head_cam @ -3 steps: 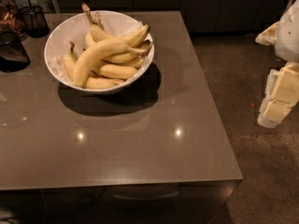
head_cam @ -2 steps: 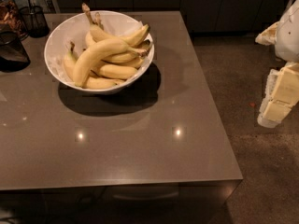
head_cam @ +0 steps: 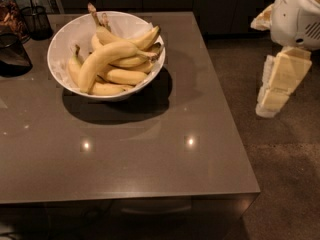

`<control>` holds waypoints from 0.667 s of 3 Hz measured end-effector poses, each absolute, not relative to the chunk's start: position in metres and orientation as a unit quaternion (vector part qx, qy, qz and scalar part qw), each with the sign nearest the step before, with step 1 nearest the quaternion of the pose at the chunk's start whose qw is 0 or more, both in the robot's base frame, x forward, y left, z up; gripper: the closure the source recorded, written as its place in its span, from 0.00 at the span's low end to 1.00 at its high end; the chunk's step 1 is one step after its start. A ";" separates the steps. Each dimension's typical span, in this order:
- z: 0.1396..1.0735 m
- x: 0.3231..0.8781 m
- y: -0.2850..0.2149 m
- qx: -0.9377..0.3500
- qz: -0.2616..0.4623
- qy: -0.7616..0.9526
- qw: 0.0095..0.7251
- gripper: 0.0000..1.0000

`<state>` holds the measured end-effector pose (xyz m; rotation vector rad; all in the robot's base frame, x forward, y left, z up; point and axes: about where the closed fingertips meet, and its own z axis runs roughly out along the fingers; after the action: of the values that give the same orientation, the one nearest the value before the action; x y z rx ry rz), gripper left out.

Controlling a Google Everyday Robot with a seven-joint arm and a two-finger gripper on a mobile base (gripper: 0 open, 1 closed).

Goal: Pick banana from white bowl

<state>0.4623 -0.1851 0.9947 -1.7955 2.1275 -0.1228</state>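
The white bowl (head_cam: 64,43) sits on the far left part of a grey-brown table (head_cam: 150,154), and it is heaped with yellow bananas. The banana (head_cam: 111,52) lies on top of the pile. It is the longest and thickest one, strongly curved, arching from the near left side of the bowl up and across to the right, where its dark stem tip ends close to the right rim. Shorter, slimmer bananas (head_cam: 122,77) lie under and behind it, and the stems of two poke up at the far side. The bowl throws a broad dark shadow on the table just near and right of it.

The gripper (head_cam: 271,103) is well away from all this. It hangs past the table's right edge, over the speckled floor (head_cam: 295,184), well apart from the bowl and touching nothing. It shows as a stack of pale, cream-coloured blocks below the robot's white rounded body (head_cam: 300,9) in the far right corner. Whether it is open or closed I cannot tell from this angle.

At the far left edge of the table stands a dark wire-mesh cup (head_cam: 38,20), and a dark glassy vessel (head_cam: 11,54) sits nearer on the same side. Neither touches the bowl. Two small bright reflections (head_cam: 190,141) dot the tabletop nearer the front.
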 end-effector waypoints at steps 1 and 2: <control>1.013 0.487 -0.151 -0.669 -0.048 0.719 0.183 0.00; 1.026 0.499 -0.105 -0.708 -0.036 0.680 0.188 0.00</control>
<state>0.4987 -0.1054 1.0263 -1.9933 1.9122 -0.1022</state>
